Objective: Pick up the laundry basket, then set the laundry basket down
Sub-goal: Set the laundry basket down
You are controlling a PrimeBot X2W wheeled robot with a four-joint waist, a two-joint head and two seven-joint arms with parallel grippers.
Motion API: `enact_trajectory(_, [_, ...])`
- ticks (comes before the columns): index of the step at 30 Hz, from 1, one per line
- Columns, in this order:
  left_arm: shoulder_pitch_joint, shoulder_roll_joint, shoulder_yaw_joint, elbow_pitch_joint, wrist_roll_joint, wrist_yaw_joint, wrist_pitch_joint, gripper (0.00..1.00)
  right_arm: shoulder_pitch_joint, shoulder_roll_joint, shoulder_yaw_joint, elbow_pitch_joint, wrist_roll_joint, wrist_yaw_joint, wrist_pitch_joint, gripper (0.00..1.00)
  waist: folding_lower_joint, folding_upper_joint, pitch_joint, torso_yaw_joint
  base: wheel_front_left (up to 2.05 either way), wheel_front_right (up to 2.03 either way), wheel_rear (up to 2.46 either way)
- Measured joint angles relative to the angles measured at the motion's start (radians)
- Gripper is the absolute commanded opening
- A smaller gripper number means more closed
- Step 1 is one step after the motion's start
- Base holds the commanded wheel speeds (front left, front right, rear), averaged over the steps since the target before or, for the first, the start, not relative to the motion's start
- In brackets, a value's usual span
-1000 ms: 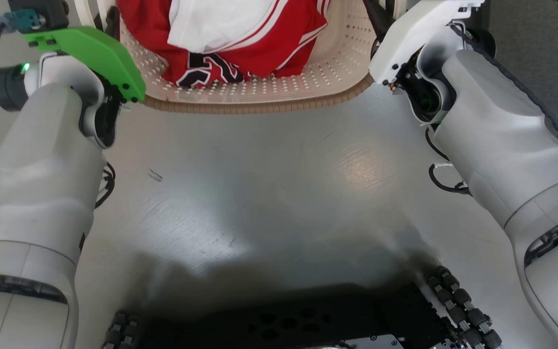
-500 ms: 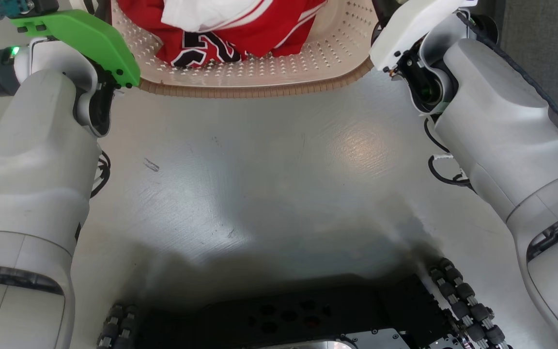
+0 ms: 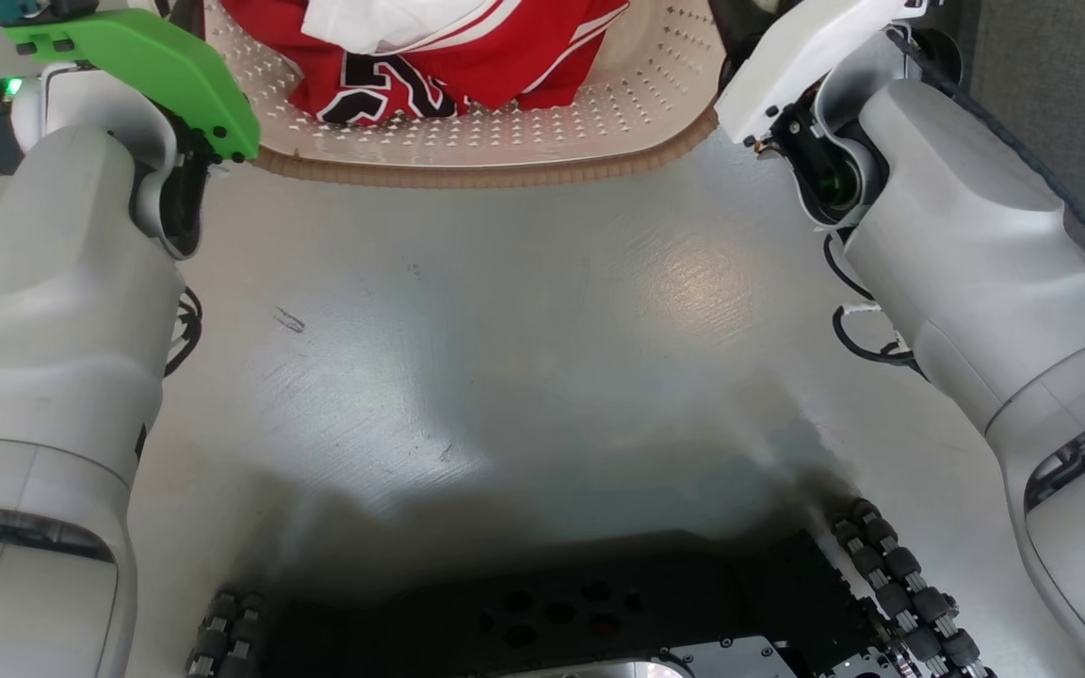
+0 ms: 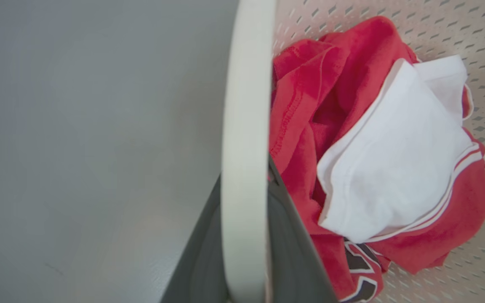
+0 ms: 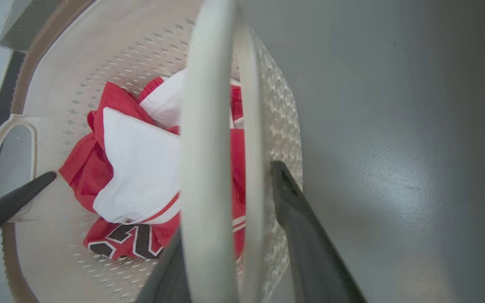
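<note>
Head view shows the laundry basket [image 3: 505, 141] between the two arms, with red and white clothes [image 3: 505, 66] inside it. The left gripper [image 4: 246, 176] pinches one loop handle [image 4: 244, 105] between its fingers; the right gripper [image 5: 225, 202] is open around the opposite handle [image 5: 202, 126].

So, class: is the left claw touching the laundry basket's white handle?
Touching. In the left wrist view, the laundry basket's white handle runs between the left claw's two dark fingers, and both press against it with no gap.
</note>
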Motion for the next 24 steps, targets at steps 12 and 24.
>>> enact_trajectory(12, [-0.006,0.004,-0.007,0.061,0.005,-0.004,0.023,1.00,-0.002,0.013,0.023,0.018,0.009,0.011,-0.003,1.00,0.0001,0.0000,-0.009,-0.006,0.00,0.00,0.00])
enact_trajectory(24, [-0.004,0.006,-0.008,0.097,0.005,-0.015,-0.005,1.00,-0.007,0.014,0.032,0.048,0.018,0.011,-0.024,1.00,0.0001,0.0000,-0.043,-0.013,0.00,0.00,0.00])
